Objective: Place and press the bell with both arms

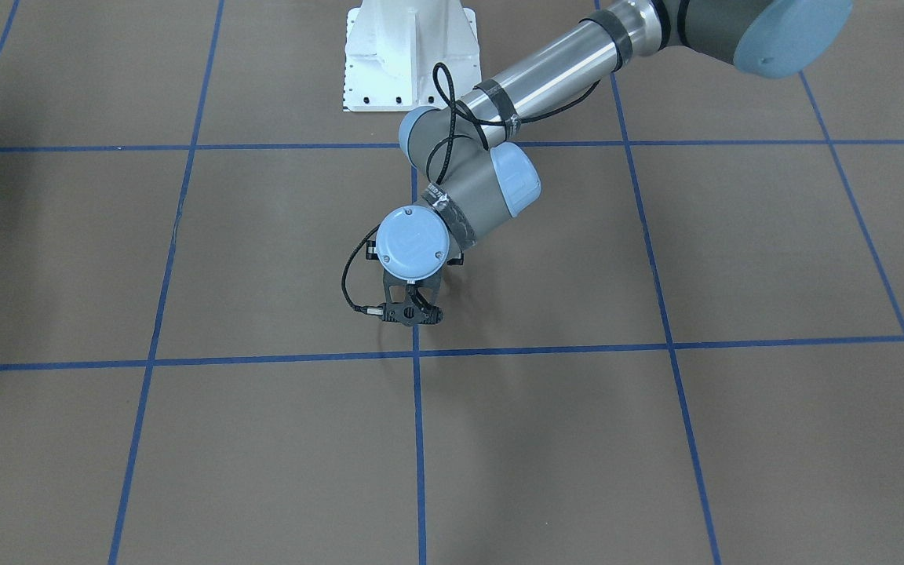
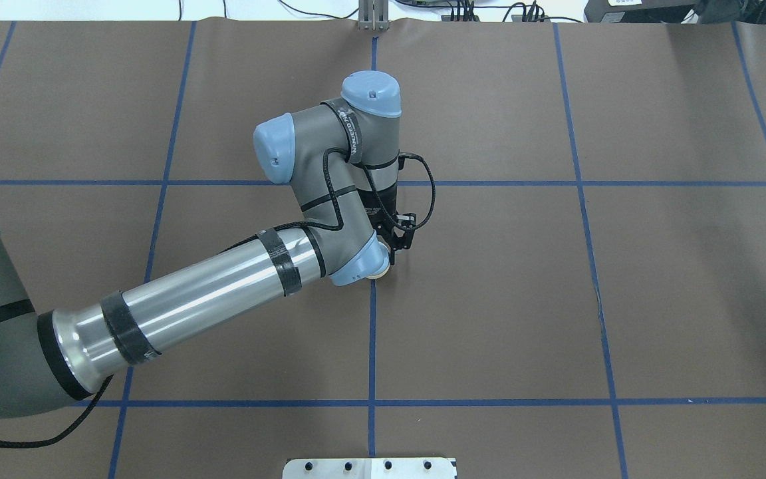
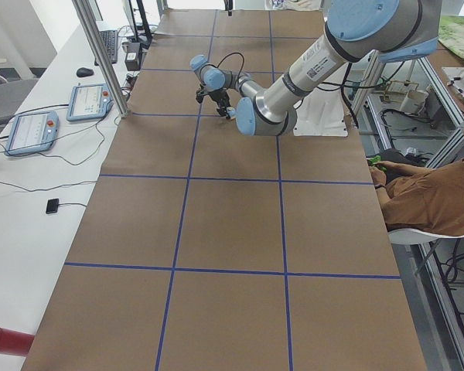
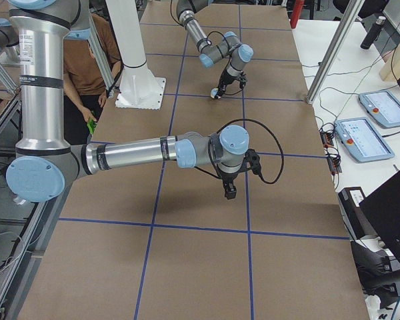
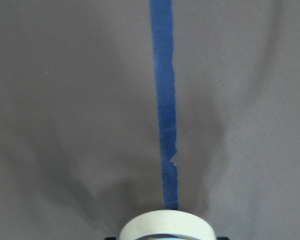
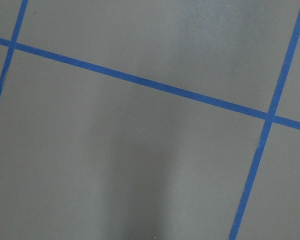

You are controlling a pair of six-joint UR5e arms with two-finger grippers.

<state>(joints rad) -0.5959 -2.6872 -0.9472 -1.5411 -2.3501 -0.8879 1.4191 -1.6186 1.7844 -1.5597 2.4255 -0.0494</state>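
Observation:
The bell (image 5: 166, 226) shows at the bottom edge of the left wrist view as a cream ring with light blue inside, black fingertips on either side. In the overhead view its cream base (image 2: 379, 272) peeks out beside the left wrist's blue cap, on a blue tape line near the table's middle. My left gripper (image 2: 389, 261) is shut on it, low over the table; it also shows in the front view (image 1: 414, 316), where the bell is hidden. My right gripper (image 4: 229, 194) shows in the right side view and at the top edge of the left side view, hanging over the table; I cannot tell whether it is open.
Brown table surface (image 2: 622, 299) with a blue tape grid. The white pedestal base (image 1: 409, 55) stands at the robot's edge. A seated operator (image 3: 433, 193) is beside the table. Tablets (image 3: 93, 100) and cables lie on the side bench.

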